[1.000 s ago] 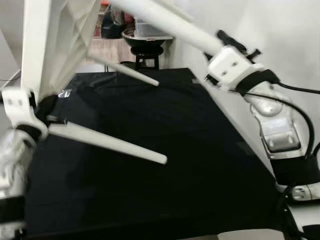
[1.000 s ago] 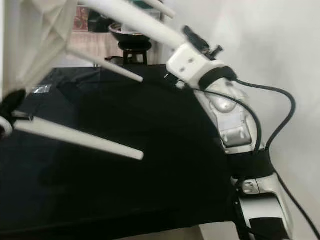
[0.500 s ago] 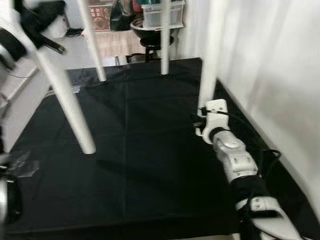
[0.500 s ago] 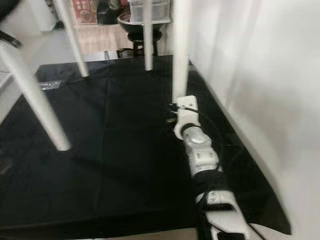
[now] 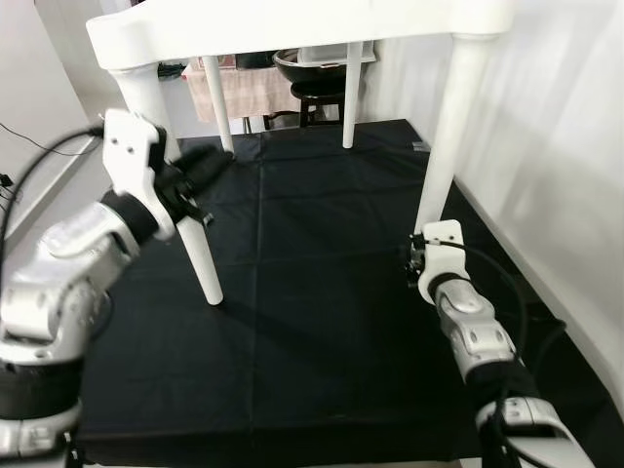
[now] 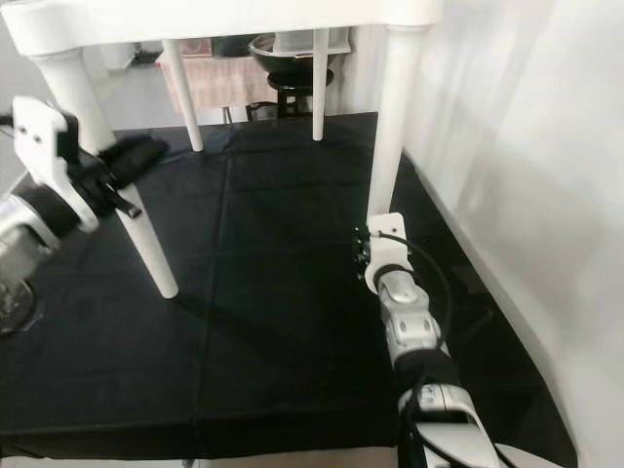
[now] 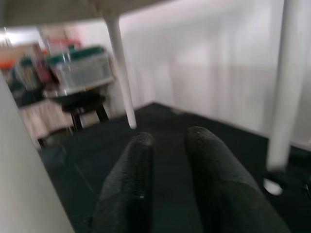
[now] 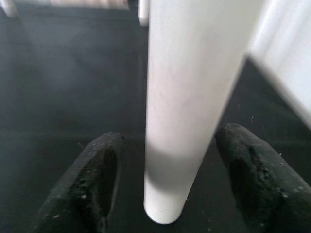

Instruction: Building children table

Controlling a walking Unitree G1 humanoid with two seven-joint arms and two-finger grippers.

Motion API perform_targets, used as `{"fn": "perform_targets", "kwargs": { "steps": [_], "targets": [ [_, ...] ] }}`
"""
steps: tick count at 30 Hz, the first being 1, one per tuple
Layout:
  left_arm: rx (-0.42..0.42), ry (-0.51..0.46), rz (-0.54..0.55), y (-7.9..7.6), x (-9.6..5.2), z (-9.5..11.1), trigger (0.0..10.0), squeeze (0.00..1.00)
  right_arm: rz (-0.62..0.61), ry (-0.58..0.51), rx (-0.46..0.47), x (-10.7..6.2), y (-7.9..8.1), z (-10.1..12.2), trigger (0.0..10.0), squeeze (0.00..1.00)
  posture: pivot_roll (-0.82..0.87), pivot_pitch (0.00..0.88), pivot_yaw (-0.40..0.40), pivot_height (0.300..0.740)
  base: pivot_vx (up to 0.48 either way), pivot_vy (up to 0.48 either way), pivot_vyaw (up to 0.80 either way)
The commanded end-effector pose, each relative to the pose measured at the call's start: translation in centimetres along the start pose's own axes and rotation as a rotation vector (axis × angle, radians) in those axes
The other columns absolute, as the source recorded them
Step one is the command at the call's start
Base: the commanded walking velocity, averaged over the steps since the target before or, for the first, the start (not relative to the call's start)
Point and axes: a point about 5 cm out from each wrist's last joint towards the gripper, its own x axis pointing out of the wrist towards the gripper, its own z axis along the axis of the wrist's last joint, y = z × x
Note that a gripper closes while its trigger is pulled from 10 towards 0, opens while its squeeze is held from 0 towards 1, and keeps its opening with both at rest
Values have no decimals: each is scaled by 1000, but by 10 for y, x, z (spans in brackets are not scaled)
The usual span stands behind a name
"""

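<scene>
A white plastic children's table [image 5: 292, 29] stands upright on its four round legs on a black cloth mat [image 5: 312, 322] spread over a raised work table, close to the white wall [image 5: 565, 146] that runs along the mat's right edge. Its near right leg [image 5: 444, 146] comes down near the mat's right edge, its near left leg [image 5: 190, 234] toward the left edge, and the two far legs stand near the mat's far edge.

The right gripper [image 8: 170, 189] sits low at the foot of the near right leg, its two black fingers [image 8: 95, 184] spread wide, one on each side of the leg with a gap on both sides, so they touch nothing and hold nothing. The left gripper [image 7: 170, 170] is raised beside the near left leg, just under the tabletop; its two fingers [image 7: 129, 184] stand partly open with a gap about a finger wide between them and grip nothing, the leg passing beside them rather than between them.

Beyond the mat's far edge a dark round bowl [image 5: 307, 68] rests on a small black stool [image 5: 317, 102], and a clear plastic storage box [image 5: 336, 54] sits at the bowl; what either holds cannot be made out. A pale checked cloth [image 5: 239, 93] hangs behind the far left leg
</scene>
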Motion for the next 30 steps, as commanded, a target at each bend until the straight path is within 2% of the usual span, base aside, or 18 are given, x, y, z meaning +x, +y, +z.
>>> {"fn": "perform_targets", "kwargs": {
  "steps": [1, 2, 4, 6, 7, 9, 11, 12, 13, 14, 15, 16, 17, 18, 25, 27, 28, 30],
  "targets": [
    [-31, 64, 18, -5, -7, -19, 10000, 1000, 50, -81, 24, -9, 9, 8, 10000, 1000, 12, 0, 69, 740, 0, 0, 0],
    [-42, 83, 30, -7, -12, -26, 10000, 1000, 61, -101, 30, -16, 10, 8, 10000, 1000, 12, 0, 69, 740, 0, 0, 0],
    [-42, 83, 30, -7, -12, -26, 10000, 1000, 61, -101, 30, -16, 10, 8, 10000, 1000, 12, 0, 69, 740, 0, 0, 0],
    [-62, 156, 83, -14, -28, -50, 10000, 1000, 118, -147, 56, -41, 14, 10, 10000, 1000, -15, 0, 70, 740, 0, 0, 0],
    [-62, 156, 83, -14, -28, -50, 10000, 1000, 118, -147, 56, -41, 14, 10, 10000, 1000, -15, 0, 70, 740, 0, 0, 0],
    [-69, 218, 151, -22, -43, -72, 10000, 1000, 182, -178, 63, -66, 19, 11, 10000, 1000, -26, 0, 66, 740, 0, 0, 0],
    [-71, 232, 172, -25, -47, -78, 10000, 1000, 201, -185, 65, -72, 20, 11, 10000, 1000, -26, 0, 66, 740, 0, 0, 0],
    [-65, 257, 212, -31, -52, -88, 10000, 1000, 224, -183, 61, -79, 22, 8, 10000, 1000, -36, 0, 66, 740, 0, 0, 0],
    [-69, 294, 247, -37, -58, -99, 10000, 718, 234, -168, 38, -83, 23, 2, 10000, 1000, -41, 0, 62, 740, 0, 0, 0],
    [-72, 318, 270, -42, -62, -107, 10000, 718, 239, -157, 21, -85, 24, -2, 10000, 1000, -41, 0, 62, 740, 0, 0, 0],
    [-72, 333, 285, -46, -65, -112, 10000, 0, 242, -150, 7, -85, 24, -5, 10000, 1000, -38, 0, 54, 740, 0, 0, 0],
    [-77, 346, 301, -47, -69, -117, 10000, 0, 227, -135, -17, -83, 22, -9, 10000, 0, -35, 0, 48, 740, 0, 0, 0],
    [-77, 346, 301, -47, -69, -117, 10000, 0, 227, -135, -17, -83, 22, -9, 10000, 0, -35, 0, 48, 740, 0, 0, 0],
    [-108, 347, 358, -44, -74, -124, 10000, 0, 163, -73, -105, -73, 14, -22, 10000, 0, -33, 0, 37, 740, 0, 0, 0],
    [-121, 391, 470, -31, -89, -144, 10000, 0, 115, 0, -134, -61, 5, -33, 10000, 0, -28, 0, 9, 740, 0, 0, 0],
    [-138, 439, 542, -24, -101, -160, 10000, 0, 103, 43, -142, -54, 3, -40, 10000, 0, -18, 0, -4, 740, 0, 0, 0],
    [-138, 439, 542, -24, -101, -160, 10000, 0, 103, 43, -142, -54, 3, -40, 10000, 0, -18, 0, -4, 740, 0, 0, 0],
    [-140, 493, 589, -20, -115, -173, 10000, 0, 95, 64, -161, -49, -1, -44, 10000, 0, -11, 0, -12, 740, 0, 0, 0]
  ]
}}
